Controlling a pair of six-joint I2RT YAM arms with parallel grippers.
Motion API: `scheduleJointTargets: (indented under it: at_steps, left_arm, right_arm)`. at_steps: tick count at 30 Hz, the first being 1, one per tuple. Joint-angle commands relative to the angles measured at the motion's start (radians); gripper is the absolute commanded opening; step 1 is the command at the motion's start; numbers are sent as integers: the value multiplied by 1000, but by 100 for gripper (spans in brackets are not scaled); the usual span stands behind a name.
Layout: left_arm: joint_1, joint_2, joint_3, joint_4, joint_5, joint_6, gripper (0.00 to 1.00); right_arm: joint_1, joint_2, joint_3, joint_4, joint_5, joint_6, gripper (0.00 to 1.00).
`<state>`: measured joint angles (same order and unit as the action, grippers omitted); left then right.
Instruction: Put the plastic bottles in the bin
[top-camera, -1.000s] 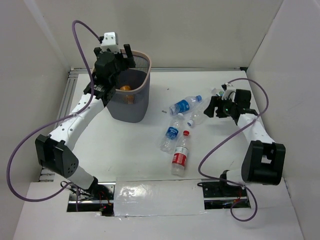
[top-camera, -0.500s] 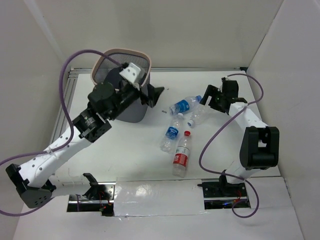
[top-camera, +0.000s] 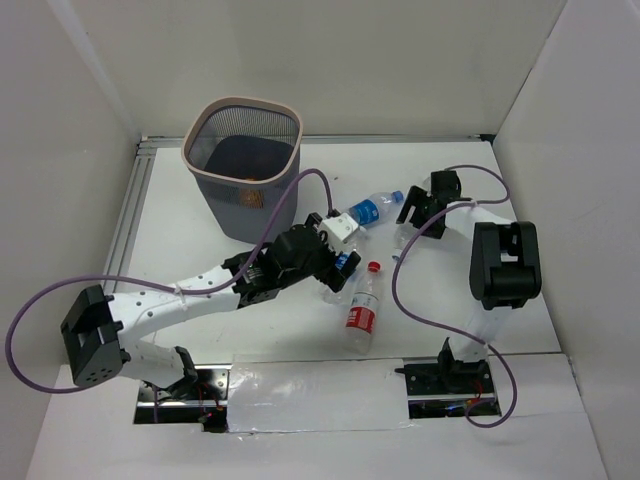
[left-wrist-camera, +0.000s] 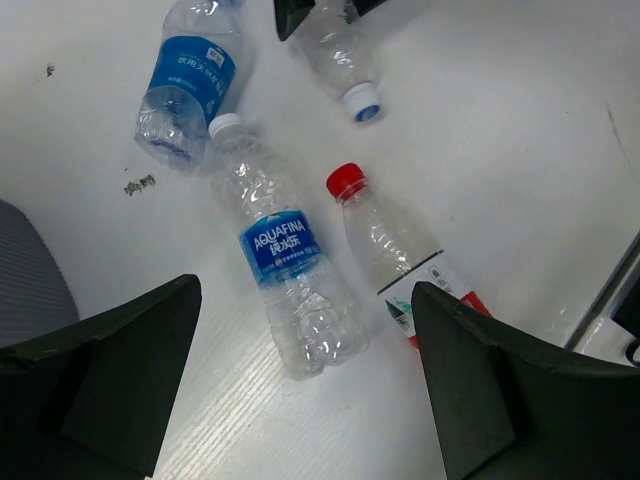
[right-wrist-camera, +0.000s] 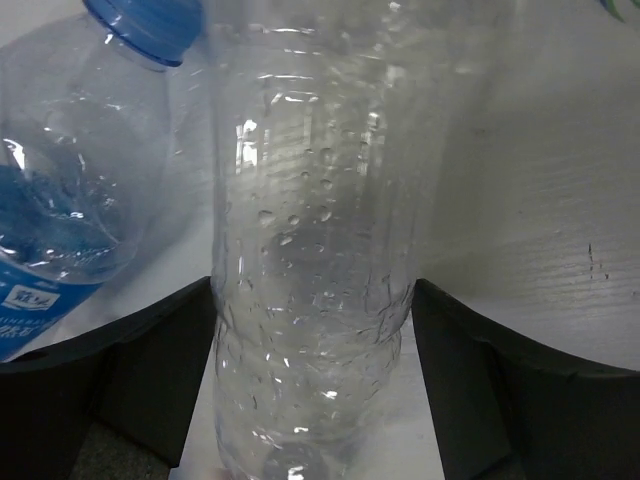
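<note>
The bin (top-camera: 284, 112), dark mesh with a pale rim, stands at the back left; something orange (top-camera: 250, 178) shows inside it. My left gripper (top-camera: 341, 262) (left-wrist-camera: 305, 400) is open and empty, hovering over the Aquafina bottle (left-wrist-camera: 285, 262). Around that bottle lie a blue-label bottle (top-camera: 365, 210) (left-wrist-camera: 190, 80) and a red-cap, red-label bottle (top-camera: 361, 310) (left-wrist-camera: 395, 250). My right gripper (top-camera: 410, 218) (right-wrist-camera: 313, 300) is open, with one jaw on each side of an unlabelled clear bottle (right-wrist-camera: 315, 200) (left-wrist-camera: 340, 50) on the table.
White walls close in the table at the back and on both sides. The bin's grey side (left-wrist-camera: 30, 285) shows at the left edge of the left wrist view. The right arm's purple cable (top-camera: 400, 290) loops over the table beside the red-label bottle.
My left arm has swung from over the bin down and right to above the bottles. My right gripper has come down and now straddles the clear bottle.
</note>
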<state>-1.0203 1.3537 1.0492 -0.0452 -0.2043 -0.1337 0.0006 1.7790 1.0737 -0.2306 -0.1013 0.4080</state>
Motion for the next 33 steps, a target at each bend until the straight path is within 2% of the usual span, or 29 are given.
scheduleJointTargets:
  at_steps: [1,4,5,10,17,22,27,30,31,33]
  left_arm:
    - [-6,18,-12,119,-53,-53,99]
    - [-6,56,-25,145,-63,-53,99]
    - [-6,67,-34,156,-63,-53,99]
    - [-6,146,-43,191,-44,-53,99]
    - [-6,209,-57,221,-35,-72,99]
    - [-6,209,-92,231,-44,-103,99]
    - [-6,209,-130,249,-53,-142,99]
    - [-17,188,-152,258,-72,-142,99]
    - [-27,188,-164,258,-72,-153,99]
    - [-27,177,-179,269,-82,-153,99]
  right_arm:
    - [6,16,37,63,46,14,83]
    - [6,25,28,63,35,14,66]
    - [6,2,17,63,19,5,56]
    - [6,-91,17,-27,-75,-84,34]
    - [15,-308,176,-153,-350,-357,29]
    - [64,-368,357,-49,-483,-465,26]
    - [191,-226,561,128,-551,-483,28]
    - [293,-110,780,165,-551,-473,29]
    - [318,-27,904,165,-551,-460,29]
    - [378,52,1012,200,-526,-404,29]
